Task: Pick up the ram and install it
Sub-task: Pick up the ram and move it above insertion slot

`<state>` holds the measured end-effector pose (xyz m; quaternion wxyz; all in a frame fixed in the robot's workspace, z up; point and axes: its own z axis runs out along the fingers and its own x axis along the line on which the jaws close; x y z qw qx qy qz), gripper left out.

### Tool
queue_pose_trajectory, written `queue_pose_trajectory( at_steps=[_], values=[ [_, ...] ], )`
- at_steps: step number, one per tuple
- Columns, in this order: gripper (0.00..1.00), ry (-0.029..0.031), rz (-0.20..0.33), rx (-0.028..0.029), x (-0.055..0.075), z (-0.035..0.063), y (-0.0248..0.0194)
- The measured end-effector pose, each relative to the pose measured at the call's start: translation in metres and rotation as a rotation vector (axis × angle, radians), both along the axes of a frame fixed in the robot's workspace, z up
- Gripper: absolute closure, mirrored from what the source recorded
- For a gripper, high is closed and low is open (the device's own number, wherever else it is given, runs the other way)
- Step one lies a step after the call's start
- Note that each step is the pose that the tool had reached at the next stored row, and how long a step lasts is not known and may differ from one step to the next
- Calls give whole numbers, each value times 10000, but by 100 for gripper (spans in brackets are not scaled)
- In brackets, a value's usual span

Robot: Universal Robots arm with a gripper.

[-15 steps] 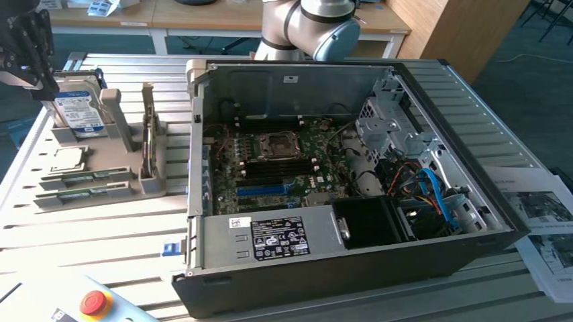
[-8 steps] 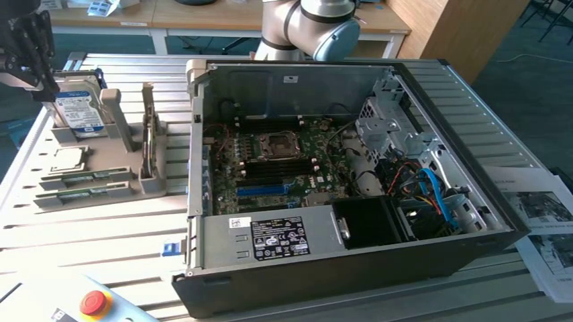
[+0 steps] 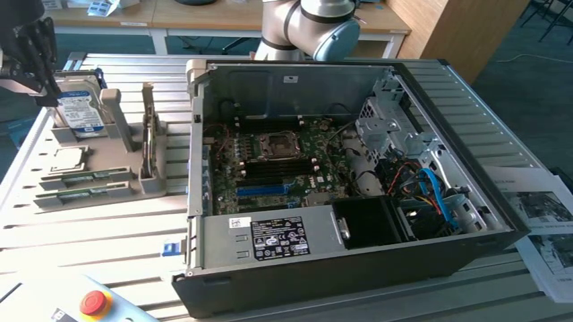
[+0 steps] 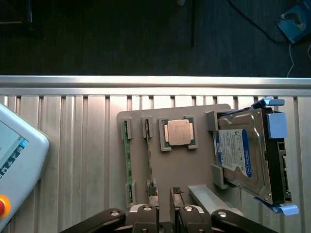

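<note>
While the fingers (image 4: 176,196) hang spread above the tray (image 4: 170,170), 2 rams (image 4: 127,155) sit slotted.

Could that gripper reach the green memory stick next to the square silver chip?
Probably yes. That ram stick lies uncovered in the grey tray beside the CPU; nothing stands over it, and the open, empty gripper hangs above the tray.

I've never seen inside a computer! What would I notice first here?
The big open computer case in the middle, its green motherboard showing. On the exterior view's left, a gray holder keeps a hard drive, a CPU chip and two ram sticks, with the gripper above the holder.
</note>
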<state>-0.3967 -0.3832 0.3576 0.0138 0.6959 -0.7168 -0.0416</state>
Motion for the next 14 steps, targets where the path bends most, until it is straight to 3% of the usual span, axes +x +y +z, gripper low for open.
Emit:
queue_pose_trajectory(
  at_steps=[14],
  values=[
    [76, 0, 0, 0, 0, -143, 0]
  ],
)
